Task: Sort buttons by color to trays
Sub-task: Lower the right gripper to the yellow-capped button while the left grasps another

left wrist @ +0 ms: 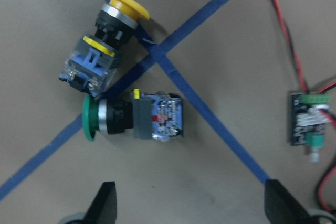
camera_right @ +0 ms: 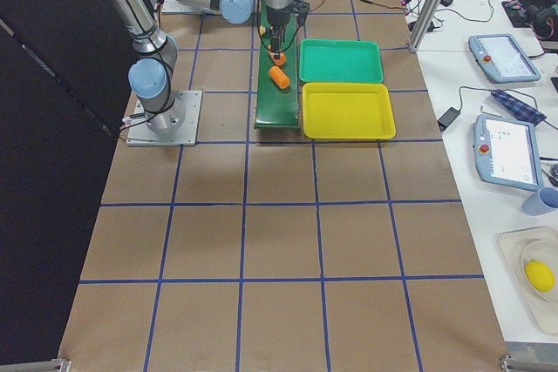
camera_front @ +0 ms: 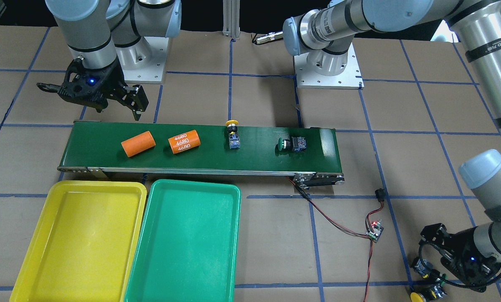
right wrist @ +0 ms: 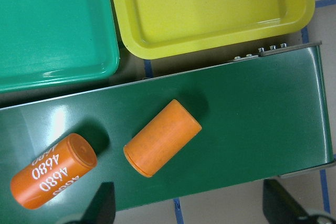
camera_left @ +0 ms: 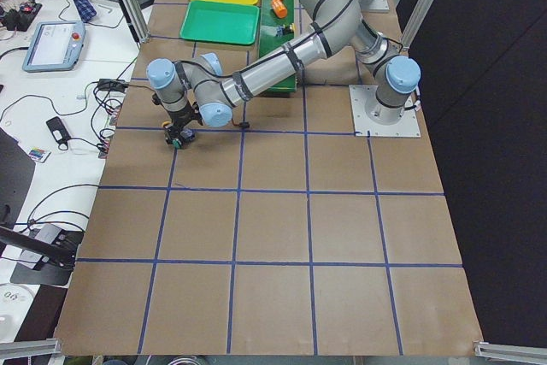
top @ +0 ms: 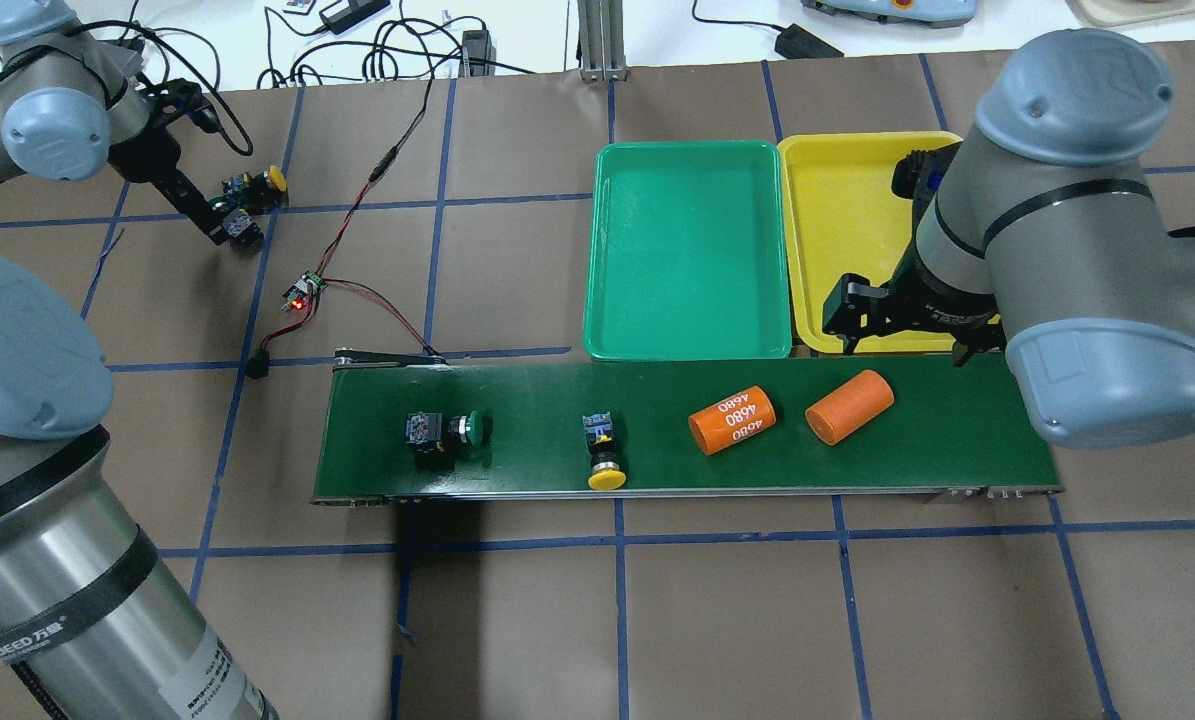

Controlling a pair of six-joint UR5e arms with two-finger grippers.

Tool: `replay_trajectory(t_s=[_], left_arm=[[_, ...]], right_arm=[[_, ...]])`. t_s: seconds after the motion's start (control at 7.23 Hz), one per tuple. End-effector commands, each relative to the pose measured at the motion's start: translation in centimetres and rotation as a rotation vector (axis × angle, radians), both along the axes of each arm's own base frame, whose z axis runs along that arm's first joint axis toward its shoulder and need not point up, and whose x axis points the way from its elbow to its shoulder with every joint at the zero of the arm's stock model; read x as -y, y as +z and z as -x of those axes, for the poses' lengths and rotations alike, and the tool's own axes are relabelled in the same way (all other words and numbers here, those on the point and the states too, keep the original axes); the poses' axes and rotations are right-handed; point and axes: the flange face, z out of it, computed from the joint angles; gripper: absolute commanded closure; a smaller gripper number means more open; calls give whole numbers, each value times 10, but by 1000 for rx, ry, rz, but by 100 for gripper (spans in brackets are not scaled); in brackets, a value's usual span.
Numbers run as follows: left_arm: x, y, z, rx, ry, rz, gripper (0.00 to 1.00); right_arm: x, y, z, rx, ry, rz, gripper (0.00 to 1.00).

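Two buttons lie on the brown table: a yellow-capped one (left wrist: 102, 40) and a green-capped one (left wrist: 131, 119), side by side and touching. My left gripper (left wrist: 191, 198) hovers open over them, fingers clear of both. Further along, on the belt, rest a second yellow button (camera_front: 232, 133) and a second green button (camera_front: 290, 144). My right gripper (right wrist: 190, 195) is open and empty above the belt's end, near the plain orange cylinder (right wrist: 163, 137). The yellow tray (camera_front: 78, 239) and the teal-green tray (camera_front: 183, 239) sit side by side next to the belt, both empty.
The dark green conveyor belt (camera_front: 254, 159) also carries an orange cylinder printed "4680" (camera_front: 184, 141). A small circuit board (camera_front: 375, 231) with red and black wires lies between the belt and the left gripper. Blue tape lines cross the brown table.
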Motion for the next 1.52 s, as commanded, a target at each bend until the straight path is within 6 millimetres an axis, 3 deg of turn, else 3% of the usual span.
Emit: replay_trajectory(t_s=[0.0, 0.28, 0.55, 0.69, 0.83, 1.11, 1.38], left_arm=[[10, -19, -5, 16, -65, 34, 0], [11, -28, -3, 5, -49, 24, 0], [11, -44, -3, -5, -35, 7, 1], [11, -42, -3, -3, -33, 8, 38], [12, -37, -1, 10, -34, 7, 96], [-4, -22, 16, -10, 154, -64, 98], [-61, 44, 45, -39, 396, -210, 98]], right_arm=[[23, 21, -10, 36, 16, -23, 0], [50, 49, -23, 46, 38, -52, 0], [51, 29, -85, 99, 47, -91, 0], [47, 15, -114, 91, 75, -107, 0], [40, 6, -133, 93, 101, -111, 0], [35, -19, -147, 156, 104, -178, 0], [29, -47, -153, 204, 106, -183, 0]])
